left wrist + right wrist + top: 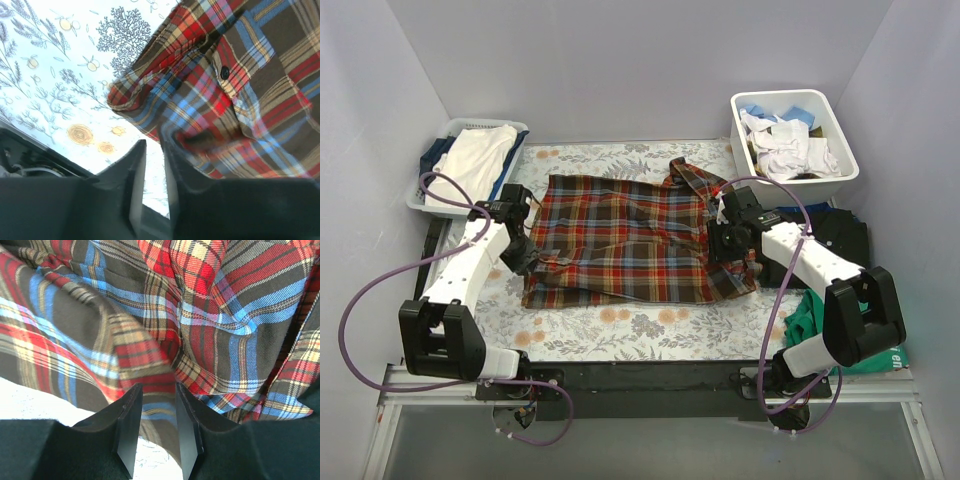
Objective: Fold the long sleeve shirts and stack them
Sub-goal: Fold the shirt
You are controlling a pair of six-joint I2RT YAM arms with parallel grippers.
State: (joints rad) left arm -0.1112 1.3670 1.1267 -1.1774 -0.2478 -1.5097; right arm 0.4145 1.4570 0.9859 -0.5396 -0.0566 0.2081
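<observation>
The plaid long sleeve shirt (pixel 620 235) lies spread on the floral table cover, collar to the right. My left gripper (pixel 520 255) sits at the shirt's lower left edge. In the left wrist view its jaws (pixel 154 150) stand a little apart with only the table cover between them, and the shirt's cuff (pixel 210 85) lies just beyond the right finger. My right gripper (pixel 725 240) is at the shirt's right side. In the right wrist view it (pixel 159 390) is part open over a raised fold of the plaid cloth (pixel 150 375). A plain black folded garment (pixel 842 232) lies right of the right arm.
A white bin (pixel 840 175) of mixed clothes stands at the back right. A white basket (pixel 435 200) with white and dark clothes stands at the back left. A green garment (pixel 808 315) lies by the right arm's base. White walls enclose the table.
</observation>
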